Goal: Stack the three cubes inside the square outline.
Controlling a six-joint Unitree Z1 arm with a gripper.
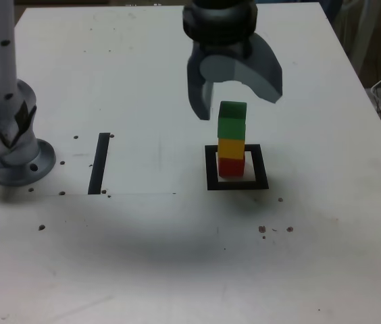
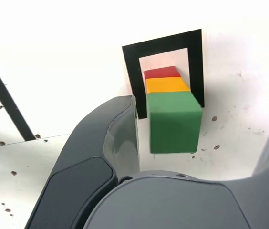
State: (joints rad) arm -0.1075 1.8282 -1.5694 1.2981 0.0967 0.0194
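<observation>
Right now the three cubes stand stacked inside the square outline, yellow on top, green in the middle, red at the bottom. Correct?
Not quite: the exterior view shows the green cube on top and the yellow cube in the middle. The red cube is at the bottom, inside the square outline.

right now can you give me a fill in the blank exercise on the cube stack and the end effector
1. The top cube of the stack is ____.
2. The yellow cube rests directly on the ____ cube.
3. The stack stands inside the black ____ outline on the table.
4. The end effector, just above the stack, has its jaws ____.

Missing words: green; red; square; open
</observation>
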